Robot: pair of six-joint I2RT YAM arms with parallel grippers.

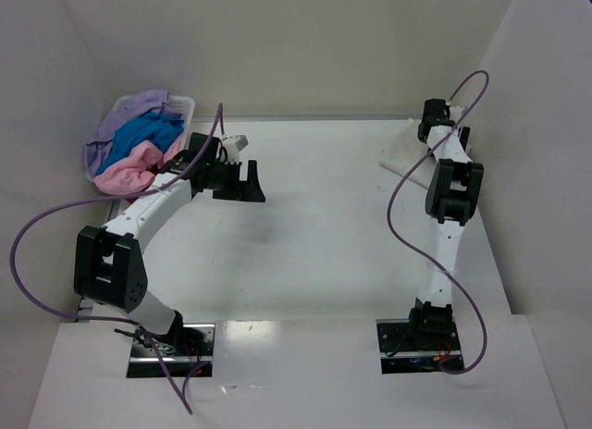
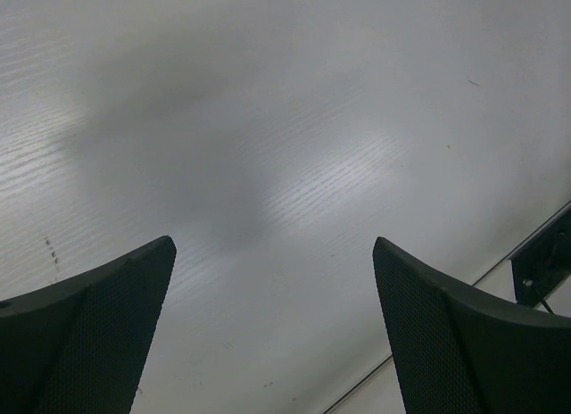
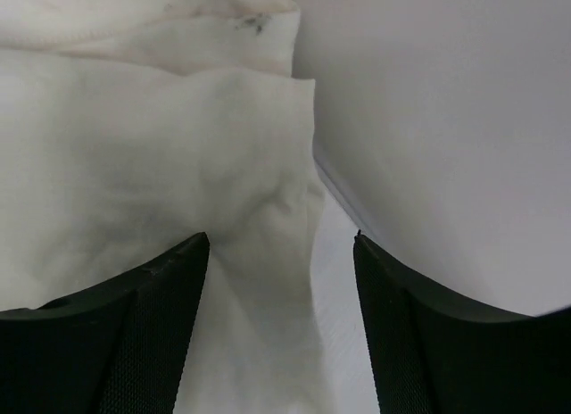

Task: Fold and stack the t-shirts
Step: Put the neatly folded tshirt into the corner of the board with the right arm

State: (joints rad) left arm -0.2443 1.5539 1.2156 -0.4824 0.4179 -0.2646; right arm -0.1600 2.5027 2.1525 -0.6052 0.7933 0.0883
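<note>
At the far right corner: a cream-white t-shirt [image 1: 404, 152] lies folded on the table [image 1: 324, 226], under the right pincer [image 1: 433, 124].
Right wrist view only: fingers stand apart with nothing clamped, one over the layered cloth edge, the other over bare table.
Far left corner, top view only: basket [image 1: 185, 102] heaped with lilac t-shirt [image 1: 129, 115], blue t-shirt [image 1: 148, 135] and pink t-shirt [image 1: 125, 175].
Left pincer [image 1: 252, 181]: apart, empty, over bare table near the basket.
Hard to tell: whether the right fingers touch the cloth.
</note>
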